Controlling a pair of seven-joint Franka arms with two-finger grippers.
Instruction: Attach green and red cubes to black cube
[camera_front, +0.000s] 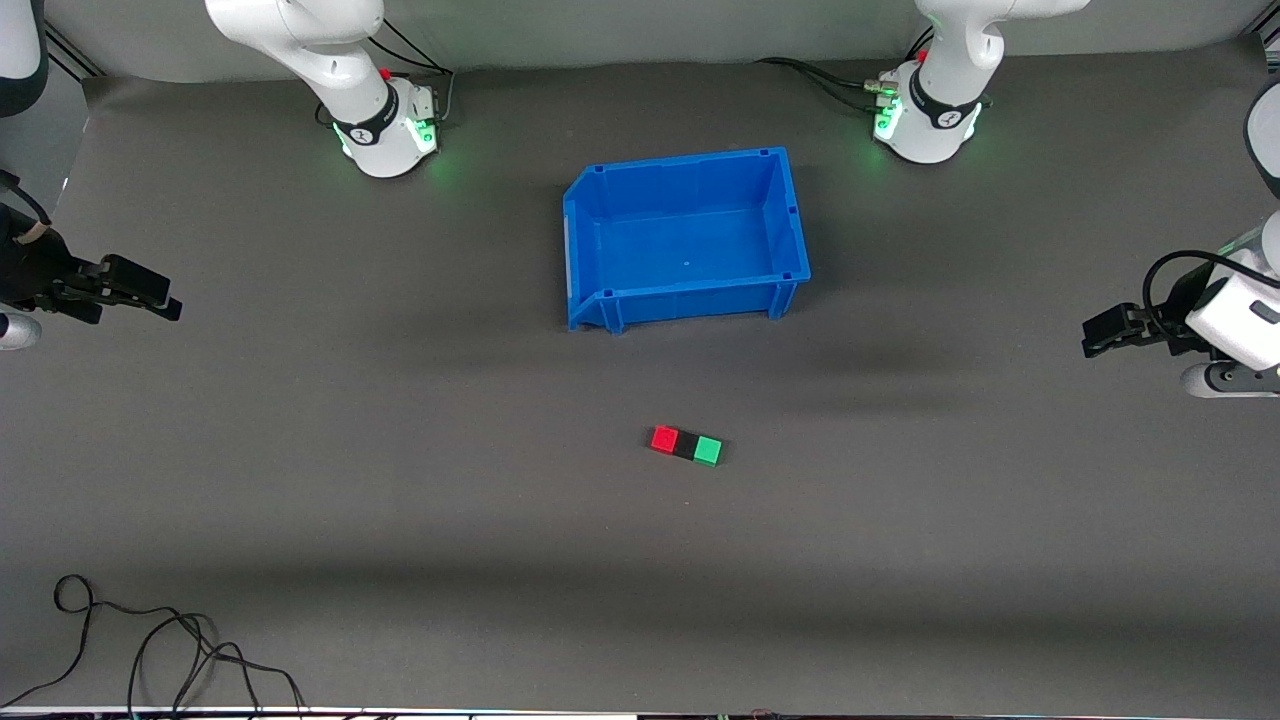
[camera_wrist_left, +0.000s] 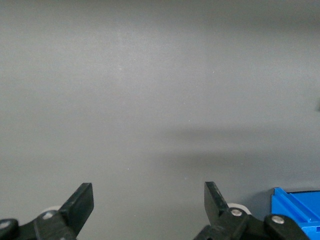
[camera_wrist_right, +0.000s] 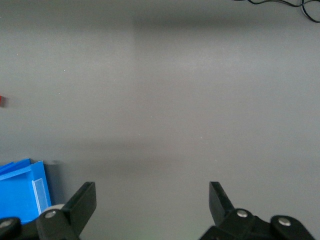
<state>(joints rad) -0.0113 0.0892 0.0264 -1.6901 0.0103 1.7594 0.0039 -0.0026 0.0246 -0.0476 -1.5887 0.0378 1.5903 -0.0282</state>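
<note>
Nearest the front camera, a loose black cable (camera_front: 150, 650) lies on the grey table (camera_front: 400, 500), toward the right arm's end and well apart from everything else.

Farther from the camera, near the middle of the table, sit the three cubes in one short row. The red cube (camera_front: 664, 438) is at the end toward the right arm, the black cube (camera_front: 686, 444) is in the middle, and the green cube (camera_front: 708, 451) is at the end toward the left arm. Each coloured cube touches the black one, with no gap showing. Judging by this, the joining looks done and little or nothing is left, though whether the cubes are truly locked together cannot be told.

Farther from the camera than the row of cubes stands the blue bin (camera_front: 600, 200), with nothing in it.

Both arms wait at the table's ends, well apart from the cubes. The right gripper (camera_wrist_right: 152, 200) hangs over bare table at the right arm's end, fingers spread wide and holding nothing. The left gripper (camera_wrist_left: 149, 200) hangs over bare table at the left arm's end, likewise spread and holding nothing.
</note>
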